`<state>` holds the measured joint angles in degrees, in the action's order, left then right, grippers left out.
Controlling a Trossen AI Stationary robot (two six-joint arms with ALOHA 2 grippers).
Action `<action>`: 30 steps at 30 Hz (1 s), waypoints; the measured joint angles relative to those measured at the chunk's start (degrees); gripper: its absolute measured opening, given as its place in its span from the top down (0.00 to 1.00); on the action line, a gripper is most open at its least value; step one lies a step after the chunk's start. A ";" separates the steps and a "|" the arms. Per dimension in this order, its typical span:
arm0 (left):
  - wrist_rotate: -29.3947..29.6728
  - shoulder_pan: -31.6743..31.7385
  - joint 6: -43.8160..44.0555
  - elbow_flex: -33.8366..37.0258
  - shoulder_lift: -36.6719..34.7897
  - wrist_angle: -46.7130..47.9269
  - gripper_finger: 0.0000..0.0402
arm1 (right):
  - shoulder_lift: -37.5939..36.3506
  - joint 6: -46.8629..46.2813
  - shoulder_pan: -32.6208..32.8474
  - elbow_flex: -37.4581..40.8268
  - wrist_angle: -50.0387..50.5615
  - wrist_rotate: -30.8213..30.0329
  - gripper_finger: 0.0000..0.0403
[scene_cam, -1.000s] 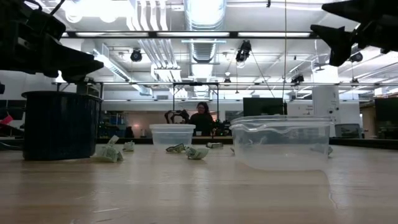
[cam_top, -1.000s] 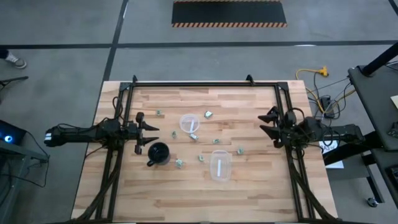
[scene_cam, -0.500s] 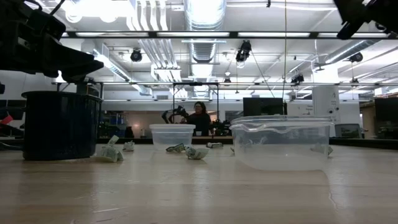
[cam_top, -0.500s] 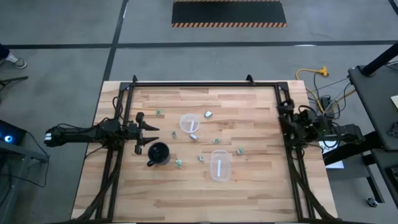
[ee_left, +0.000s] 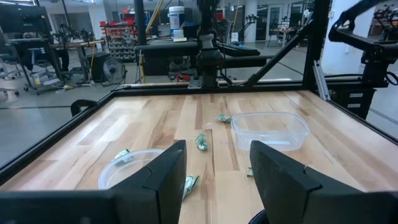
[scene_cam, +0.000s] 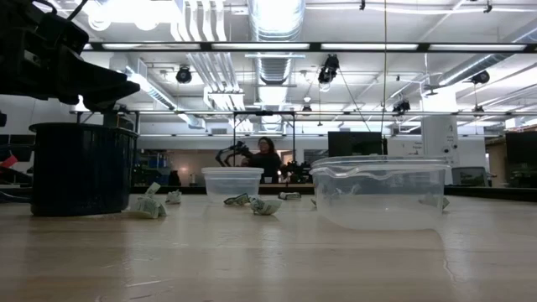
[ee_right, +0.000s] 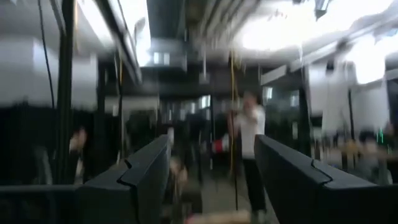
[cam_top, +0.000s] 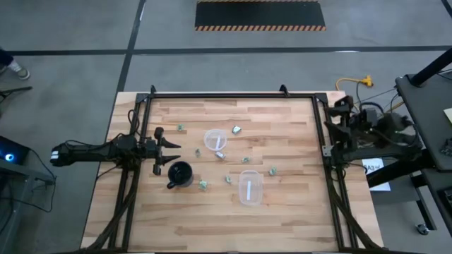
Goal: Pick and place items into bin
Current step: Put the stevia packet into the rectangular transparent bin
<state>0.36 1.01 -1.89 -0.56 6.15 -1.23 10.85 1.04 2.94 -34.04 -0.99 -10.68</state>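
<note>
**Several items loose, none in hand**

Several items [cam_top: 228, 178] lie scattered across the middle of the table [cam_top: 282, 120]. They are small pale green and whitish pieces, all resting on the wood. One lies near the far left [cam_top: 181, 128], one beyond the round tub [cam_top: 237, 129], one just beside that tub's near rim [cam_top: 220, 154], and one close to the mug [cam_top: 203, 185]. I cannot tell whether any piece is inside a tub.

Finding 1. My left gripper [cam_top: 168, 156] hangs over the left side of the table, just behind the mug [cam_top: 180, 173]. Its fingers are spread, with nothing between them. Its wrist view looks out over the items and both tubs, so I judge it is placed to choose a piece.

Finding 2. My right gripper [ee_right: 211, 180] is folded back at the table's right edge, well apart from everything. Its fingers stand apart and are empty. Its camera sees only the room, which suits an arm waiting clear of the workspace.

Finding 3. Two clear containers stand among the pieces: the round tub [cam_top: 215, 139] and the long tub [cam_top: 249, 188]. Either could be the bin. Both sit centrally, within reach of either arm.

Assessment: the task is barely begun, or not begun at all. The pieces are tiny and look crumpled, so they will need a fine, low pinch
</note>
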 joint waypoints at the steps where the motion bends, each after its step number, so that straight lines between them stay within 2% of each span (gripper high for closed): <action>1: 0.02 -0.02 0.00 0.00 -0.02 0.00 0.60 | 1.60 -0.54 0.00 -2.81 4.23 0.00 0.45; 11: 0.02 -0.01 -0.01 0.00 -0.02 0.00 0.60 | 21.98 -2.82 0.02 -25.98 39.49 0.02 0.45; 16: 0.02 -0.02 -0.02 0.00 -0.02 0.00 0.60 | 31.91 -2.09 0.04 -35.06 53.17 0.04 0.45; 22: 0.02 -0.01 -0.02 0.00 -0.02 0.00 0.60 | 40.19 2.08 0.04 -41.55 58.94 0.04 0.45; 30: 0.02 -0.01 0.00 0.00 0.00 0.00 0.60 | 48.67 5.42 0.03 -45.23 64.24 0.07 0.45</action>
<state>0.38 1.00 -1.89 -0.56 6.14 -1.23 59.52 6.46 2.97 -79.27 63.25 -10.61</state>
